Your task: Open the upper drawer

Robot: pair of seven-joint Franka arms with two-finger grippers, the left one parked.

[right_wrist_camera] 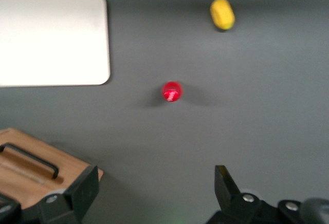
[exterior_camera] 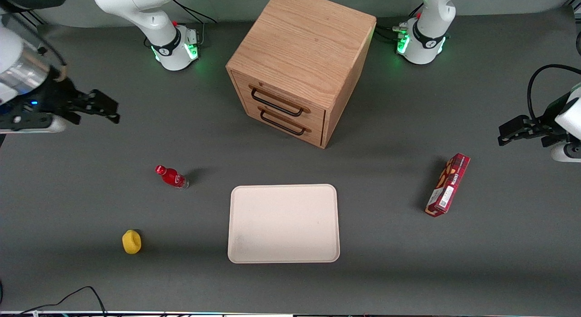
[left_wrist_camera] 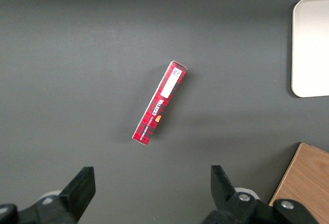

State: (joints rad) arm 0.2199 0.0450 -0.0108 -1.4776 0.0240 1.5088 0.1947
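Note:
The wooden cabinet (exterior_camera: 302, 58) stands on the table farther from the front camera than the tray. Its upper drawer (exterior_camera: 287, 98) is shut, with its thin black bar handle (exterior_camera: 277, 103) above the alike lower drawer (exterior_camera: 290, 126). My right gripper (exterior_camera: 102, 109) is open and empty. It hangs above the table toward the working arm's end, well apart from the cabinet and touching nothing. In the right wrist view the open gripper (right_wrist_camera: 156, 179) is over bare table, with a corner of the cabinet (right_wrist_camera: 72, 168) and one black handle (right_wrist_camera: 32, 159) beside one finger (right_wrist_camera: 85, 188).
A red bottle (exterior_camera: 171, 176) lies between my gripper and the white tray (exterior_camera: 283, 224). A yellow object (exterior_camera: 131, 242) sits nearer the front camera. A red box (exterior_camera: 448, 185) lies toward the parked arm's end.

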